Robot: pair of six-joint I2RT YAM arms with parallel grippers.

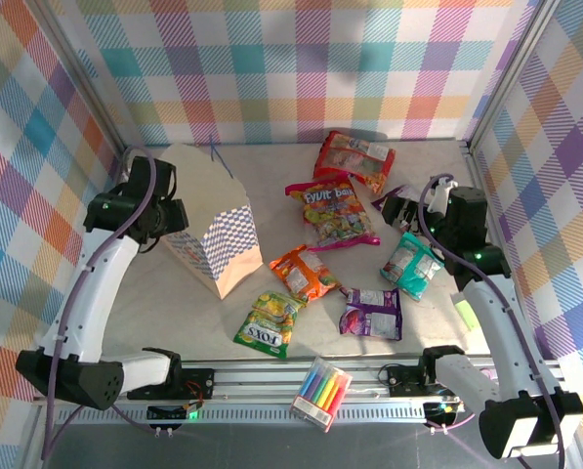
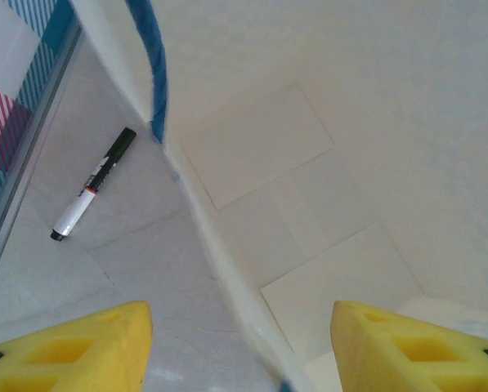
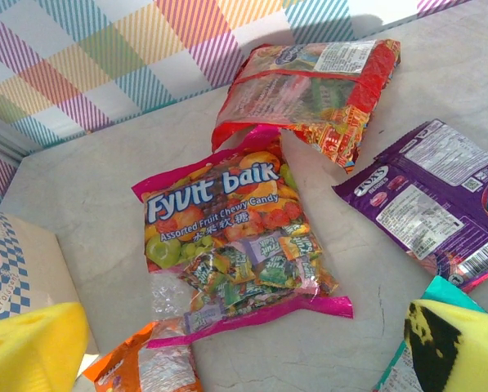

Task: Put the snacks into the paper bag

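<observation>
Paper bag (image 1: 223, 215) sits at the left side of the table. Left gripper (image 2: 242, 339) is at the bag's mouth, released: fingers spread, one inside the bag and one outside, rim passing between them unpinched. Black pen (image 2: 92, 186) lies on the table just outside the bag.

Right gripper (image 3: 244, 351) is well right of the bag, spread wide, grasping nothing, angled toward the fruit chewy candy packet (image 3: 235, 245).

Lying outside the bag, to its right:
- red packet (image 3: 309, 86)
- purple packet (image 3: 427, 192)
- orange packet (image 1: 306, 274)
- green-yellow packet (image 1: 270, 322)
- second purple packet (image 1: 372, 313)
- teal packet (image 1: 413, 264)

Marker pack (image 1: 320, 391) lies nearer the arm bases than the bag.
</observation>
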